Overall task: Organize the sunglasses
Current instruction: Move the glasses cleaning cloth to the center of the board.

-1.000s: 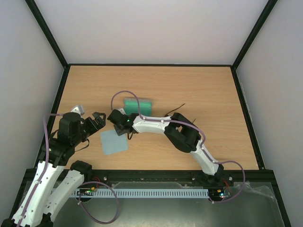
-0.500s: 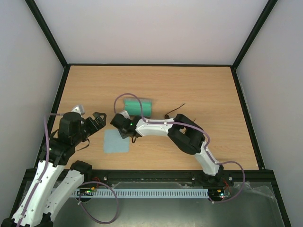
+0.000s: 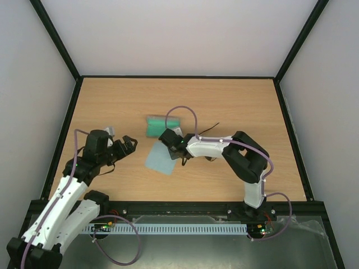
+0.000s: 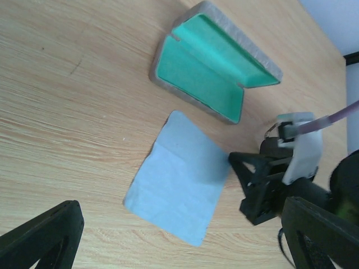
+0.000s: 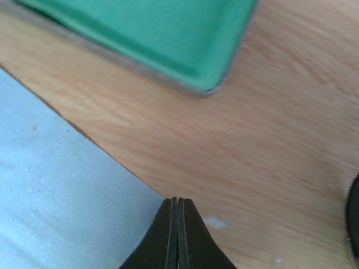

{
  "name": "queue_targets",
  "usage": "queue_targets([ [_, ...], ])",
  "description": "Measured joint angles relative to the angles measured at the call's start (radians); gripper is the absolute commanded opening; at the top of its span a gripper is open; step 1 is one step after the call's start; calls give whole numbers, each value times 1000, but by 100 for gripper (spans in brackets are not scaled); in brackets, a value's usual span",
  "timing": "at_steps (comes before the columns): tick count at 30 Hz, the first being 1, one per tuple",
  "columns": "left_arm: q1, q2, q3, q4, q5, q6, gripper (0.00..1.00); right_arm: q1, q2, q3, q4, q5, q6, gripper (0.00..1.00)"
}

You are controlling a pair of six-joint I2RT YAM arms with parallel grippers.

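you had the right gripper (image 5: 178, 202) clamped on a corner of the light blue cloth (image 5: 56, 185), likely to drag it aside, while the left gripper (image 3: 128, 144) hung spread apart.

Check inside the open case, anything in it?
Only green lining shows inside the case; both halves look bare in the left wrist view. From above, a purple cable crosses it and hides a strip of the interior.

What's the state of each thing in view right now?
case: open, green lining up, empty
cloth: lying on table, one corner pinched
sunglasses: on table, mostly hidden behind right arm
left gripper: open, holding nothing
right gripper: shut on cloth corner
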Motion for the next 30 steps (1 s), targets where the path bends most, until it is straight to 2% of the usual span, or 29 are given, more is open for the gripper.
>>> queue_targets([
  [7, 0, 117, -25, 103, 32, 24, 99, -48, -11, -10, 50, -2, -14, 1],
  [14, 0, 238, -43, 210, 30, 47, 100, -87, 45, 58, 78, -3, -27, 1],
  [18, -11, 273, -55, 251, 20, 48, 94, -118, 75, 86, 79, -11, -37, 1],
  [20, -21, 299, -57, 269, 8, 48, 87, -126, 85, 97, 79, -14, -44, 1],
  [27, -96, 460, -56, 350, -56, 44, 51, -133, 93, 103, 83, -35, -51, 2],
  [30, -130, 536, -54, 379, -86, 44, 41, -133, 93, 99, 97, -50, -51, 2],
])
